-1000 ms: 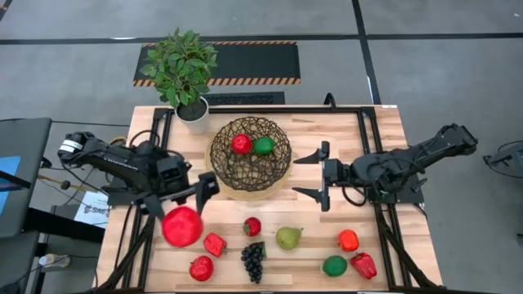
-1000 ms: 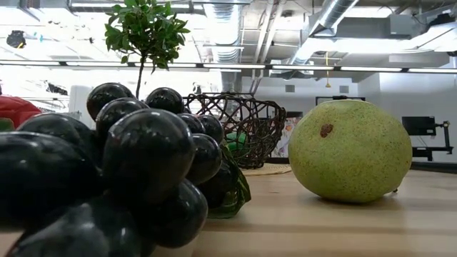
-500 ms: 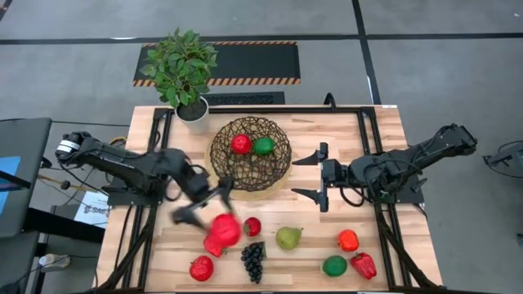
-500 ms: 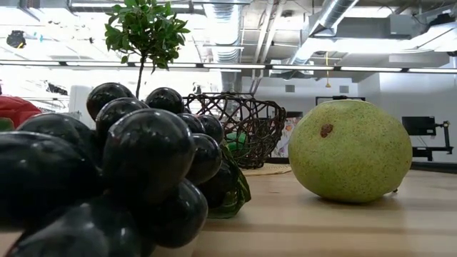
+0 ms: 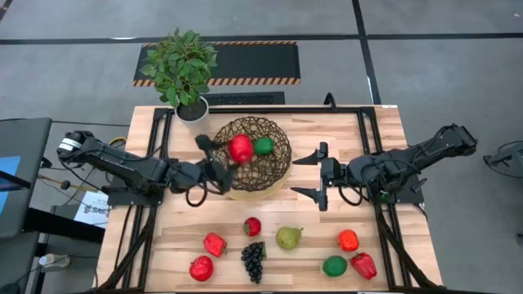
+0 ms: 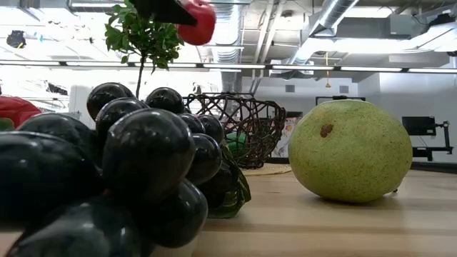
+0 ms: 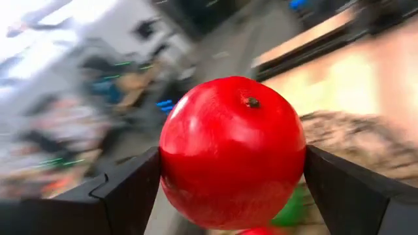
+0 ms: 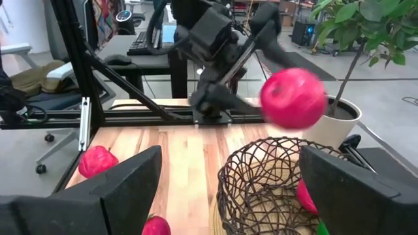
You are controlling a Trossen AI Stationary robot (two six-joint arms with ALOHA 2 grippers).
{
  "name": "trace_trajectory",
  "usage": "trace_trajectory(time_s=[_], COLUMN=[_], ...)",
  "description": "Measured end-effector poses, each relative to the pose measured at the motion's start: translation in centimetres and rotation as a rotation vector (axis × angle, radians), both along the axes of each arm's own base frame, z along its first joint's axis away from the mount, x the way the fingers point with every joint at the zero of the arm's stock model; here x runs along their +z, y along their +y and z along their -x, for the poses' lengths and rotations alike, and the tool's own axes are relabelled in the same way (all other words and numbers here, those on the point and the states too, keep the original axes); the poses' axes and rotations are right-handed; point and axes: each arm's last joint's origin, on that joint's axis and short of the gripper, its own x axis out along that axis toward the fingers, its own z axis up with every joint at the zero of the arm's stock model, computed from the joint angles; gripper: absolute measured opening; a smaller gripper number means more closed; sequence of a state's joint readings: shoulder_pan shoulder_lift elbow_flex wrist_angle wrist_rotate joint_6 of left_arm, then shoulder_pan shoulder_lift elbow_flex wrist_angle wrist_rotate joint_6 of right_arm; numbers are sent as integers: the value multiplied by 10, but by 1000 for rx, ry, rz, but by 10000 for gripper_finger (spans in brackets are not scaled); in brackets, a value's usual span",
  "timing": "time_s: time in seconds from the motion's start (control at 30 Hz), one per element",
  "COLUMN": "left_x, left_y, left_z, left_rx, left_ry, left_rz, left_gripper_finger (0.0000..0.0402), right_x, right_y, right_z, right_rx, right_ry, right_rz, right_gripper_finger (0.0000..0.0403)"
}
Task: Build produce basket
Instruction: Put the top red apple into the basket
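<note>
The basket [image 5: 265, 167] stands at the table's far middle with a green piece [image 5: 263, 146] in it. My left gripper [image 5: 229, 157] is shut on a big red apple [image 5: 241, 149] above the basket's left part. It also shows in the low view [image 6: 198, 20] and the right wrist view [image 8: 294, 98]. My right gripper [image 5: 315, 175] is open and empty, just right of the basket. The grapes [image 5: 252, 260], pear [image 5: 288, 238] and several red, orange and green pieces lie along the near edge. My left gripper pinches the apple by two opposite sides [image 7: 171, 163] between its two fingers [image 7: 130, 192]. The fingers come about level from the table's left. The apple is lifted clear, above the basket's left rim, with its dimpled end [image 7: 251, 102] turned toward the gripper.
A white pot with a green plant [image 5: 186, 69] stands at the far left corner, close to the basket. A red piece [image 8: 305, 196] lies inside the basket beside the green one. A black frame [image 5: 359, 114] runs round the tabletop. Bare wood lies between the basket and the near row.
My left gripper has carried the red apple from the table's near left, first toward the right, then down and toward the far edge, to above the basket's left part. The apple has stayed between the fingers throughout. My right arm has kept still.
</note>
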State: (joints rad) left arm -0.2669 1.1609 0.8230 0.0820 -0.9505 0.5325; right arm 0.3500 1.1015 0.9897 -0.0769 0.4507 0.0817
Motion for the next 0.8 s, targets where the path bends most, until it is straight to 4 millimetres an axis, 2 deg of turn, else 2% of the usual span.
trace_trajectory(time_s=[0.17, 0.37, 0.6, 0.8], left_x=[12, 15, 8, 6], left_y=[3, 3, 5, 27], left_z=[2, 2, 0, -9], left_rx=[184, 200, 124, 42], left_ry=[-50, -91, -196, -107], left_rz=[-89, -70, 130, 490], left_gripper_finger=[334, 334, 334, 334], right_x=[0, 0, 0, 0], right_y=[-2, -2, -2, -2], right_z=[0, 0, 0, 0], right_rx=[-7, -7, -7, -7], right_ry=[0, -1, 0, 0], right_rz=[0, 0, 0, 1], right_gripper_finger=[379, 379, 379, 379])
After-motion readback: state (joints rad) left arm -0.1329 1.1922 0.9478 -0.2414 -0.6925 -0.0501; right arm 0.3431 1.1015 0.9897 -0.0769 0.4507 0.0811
